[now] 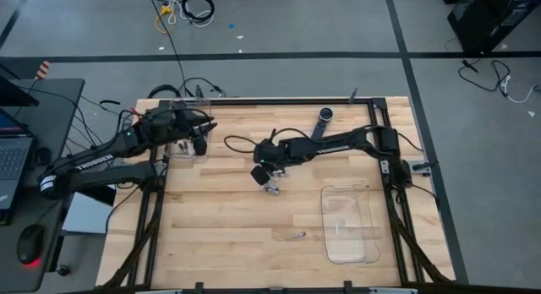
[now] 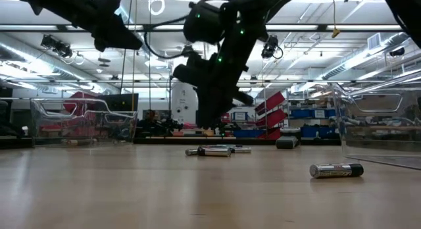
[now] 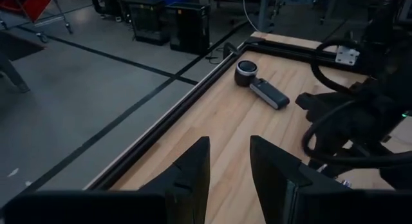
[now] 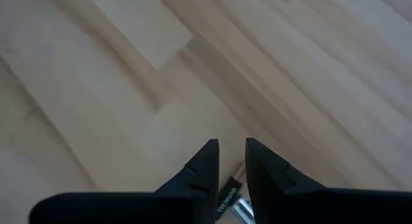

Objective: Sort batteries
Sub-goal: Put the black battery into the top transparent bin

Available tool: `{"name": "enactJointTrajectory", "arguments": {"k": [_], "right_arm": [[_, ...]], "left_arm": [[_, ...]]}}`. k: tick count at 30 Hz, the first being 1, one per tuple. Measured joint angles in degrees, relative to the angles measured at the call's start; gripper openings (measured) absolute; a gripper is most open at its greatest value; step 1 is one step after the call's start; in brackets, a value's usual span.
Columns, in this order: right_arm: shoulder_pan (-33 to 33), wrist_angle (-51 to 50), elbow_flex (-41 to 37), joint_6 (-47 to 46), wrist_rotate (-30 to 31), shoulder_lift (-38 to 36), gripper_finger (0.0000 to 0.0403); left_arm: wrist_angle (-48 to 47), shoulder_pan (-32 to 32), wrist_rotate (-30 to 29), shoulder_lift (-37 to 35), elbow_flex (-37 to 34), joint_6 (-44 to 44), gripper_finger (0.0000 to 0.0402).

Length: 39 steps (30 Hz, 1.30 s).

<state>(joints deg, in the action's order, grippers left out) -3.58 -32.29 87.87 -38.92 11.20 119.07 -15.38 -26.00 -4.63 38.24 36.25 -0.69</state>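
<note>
A small cluster of batteries (image 1: 272,190) lies on its sides on the wooden table near the middle, and shows again in the low view (image 2: 217,151). One more battery (image 1: 297,236) lies alone nearer the front (image 2: 337,170). My right gripper (image 4: 230,147) hangs slanting down just above the cluster (image 4: 230,193). Its fingers stand a narrow gap apart with nothing between them. My left gripper (image 3: 230,163) stands open and empty, raised over a clear box (image 1: 188,150) at the far left.
A clear shallow tray (image 1: 348,225) sits at the front right. A long black remote-like device (image 1: 321,121) lies near the far edge, and shows too in the left wrist view (image 3: 261,85). A black frame rail (image 1: 279,98) borders the table. Bare wood lies at the front left.
</note>
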Motion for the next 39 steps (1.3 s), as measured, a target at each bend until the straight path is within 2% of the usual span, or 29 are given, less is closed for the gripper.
{"name": "enactJointTrajectory", "arguments": {"k": [6, 19, 39], "right_arm": [[-0.28, -2.47, 0.03, -1.64, 2.61, 0.02, 0.0078], [0.55, -1.13, -1.53, -1.47, 5.37, -0.04, 0.0117], [1.41, 4.81, -6.23, -1.36, 5.33, -0.09, 0.012]], "left_arm": [[0.54, 0.0, 0.0, 0.0, 0.0, 0.0, 0.0111], [0.64, -0.02, 0.0, 0.0, 0.0, 0.26, 0.0111], [0.48, -0.02, 0.03, 0.0, 0.0, 0.26, 0.0111]]}}
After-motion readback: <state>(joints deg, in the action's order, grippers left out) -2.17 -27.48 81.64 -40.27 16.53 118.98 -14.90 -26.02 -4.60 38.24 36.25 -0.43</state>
